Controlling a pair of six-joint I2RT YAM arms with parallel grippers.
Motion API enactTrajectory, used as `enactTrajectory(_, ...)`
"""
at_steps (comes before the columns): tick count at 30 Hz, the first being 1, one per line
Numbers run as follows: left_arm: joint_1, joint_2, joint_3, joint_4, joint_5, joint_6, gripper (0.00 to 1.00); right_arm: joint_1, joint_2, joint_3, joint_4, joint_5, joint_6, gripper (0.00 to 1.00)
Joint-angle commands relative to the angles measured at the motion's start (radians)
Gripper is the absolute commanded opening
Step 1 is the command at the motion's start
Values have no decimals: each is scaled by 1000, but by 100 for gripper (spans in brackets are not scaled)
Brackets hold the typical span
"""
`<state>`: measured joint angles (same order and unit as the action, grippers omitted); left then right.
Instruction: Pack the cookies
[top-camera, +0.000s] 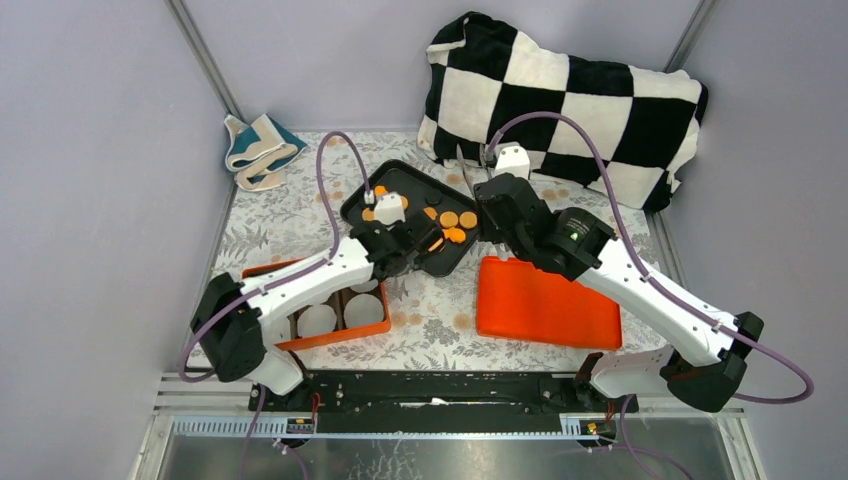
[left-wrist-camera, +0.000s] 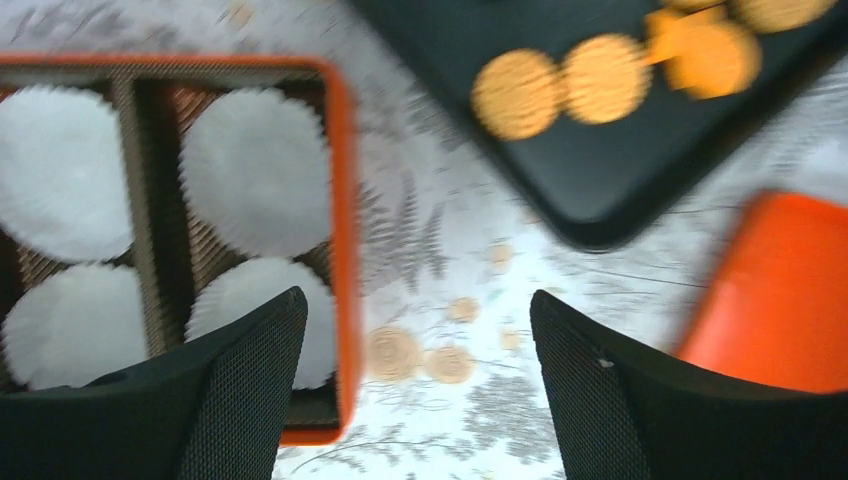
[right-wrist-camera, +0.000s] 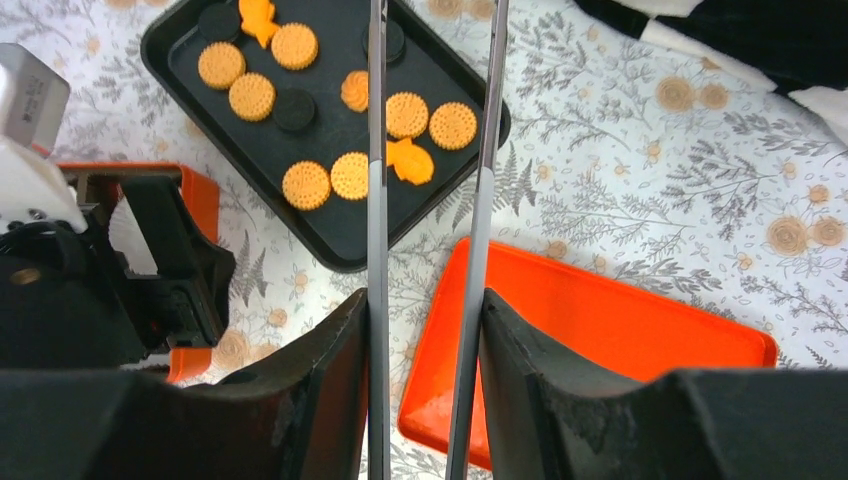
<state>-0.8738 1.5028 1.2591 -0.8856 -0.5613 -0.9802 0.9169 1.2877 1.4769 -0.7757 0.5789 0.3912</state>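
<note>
cookies (right-wrist-camera: 252, 97) are orange, tray (right-wrist-camera: 320, 230) black, pillow (top-camera: 570, 100) black-and-white checkered.

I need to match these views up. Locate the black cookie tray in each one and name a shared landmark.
Top external: black tray at centre, between the two wrists.
Left wrist: tray at upper right, blurred.
Right wrist: tray at upper left.
Shared landmark: the flat orange lid, below and right of the tray in all three.

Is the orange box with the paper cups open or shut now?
Open. The orange box has no cover: the left wrist view shows its white paper cups from above. A flat orange lid lies apart, to its right.
</note>
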Motion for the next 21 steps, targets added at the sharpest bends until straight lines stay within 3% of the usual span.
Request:
enactTrajectory(1,37,29,-76,-136,-56,-140,87,-4,-18,-34,71,-57,-21,46)
enactTrajectory(11,249,115,-112,74,-17,-5,86,-4,-75,-126,95,-79,-16,46)
enactTrajectory(21,256,328,-20,289,58,110,85,-4,-67,-129,96,-66,-20,46)
